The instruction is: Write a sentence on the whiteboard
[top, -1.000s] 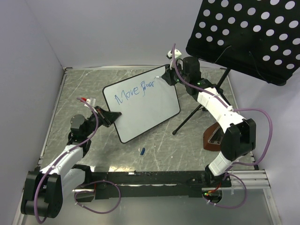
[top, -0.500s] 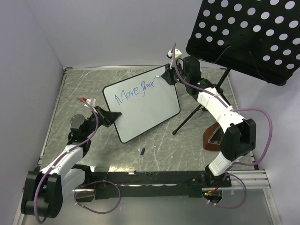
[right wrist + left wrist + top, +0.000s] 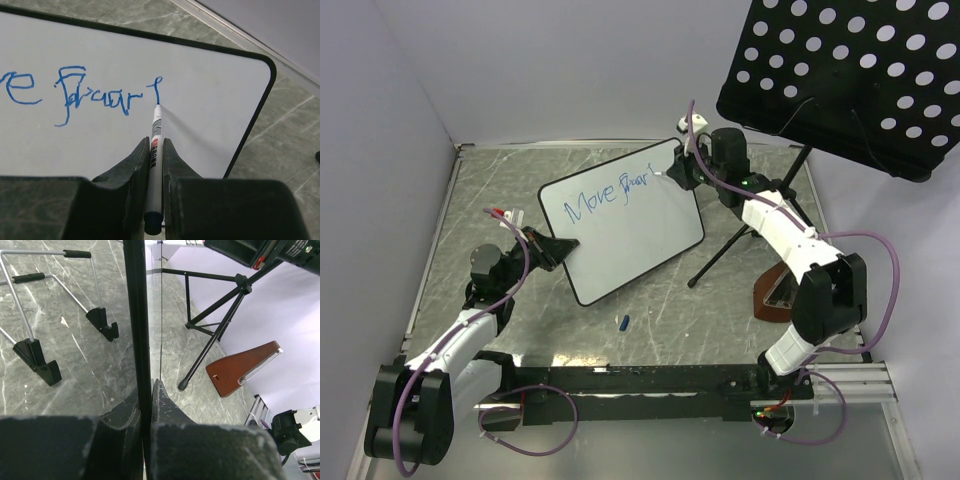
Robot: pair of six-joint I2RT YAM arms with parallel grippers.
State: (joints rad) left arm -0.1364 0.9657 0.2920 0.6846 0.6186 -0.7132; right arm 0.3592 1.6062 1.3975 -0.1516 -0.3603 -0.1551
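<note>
On grey marbled table [image 3: 500, 180], with left gripper [image 3: 560, 246] clamping whiteboard [image 3: 630, 240] by its rim, right gripper [image 3: 156, 145] pinching marker [image 3: 156, 122]: press lightly, extend sentence [image 3: 95, 102] with steady strokes.

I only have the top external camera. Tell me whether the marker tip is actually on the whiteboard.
Observer: Yes. In the right wrist view the marker tip touches the whiteboard at the bottom of the last blue stroke of the sentence.
Operator: Report the right claw's grip.
Observer: The right claw is shut on the marker, with the barrel between its fingers and the cap end toward the camera.
Operator: Now the left side.
Observer: In the left wrist view, the left claw is shut on the whiteboard's black rim, seen edge-on.
</note>
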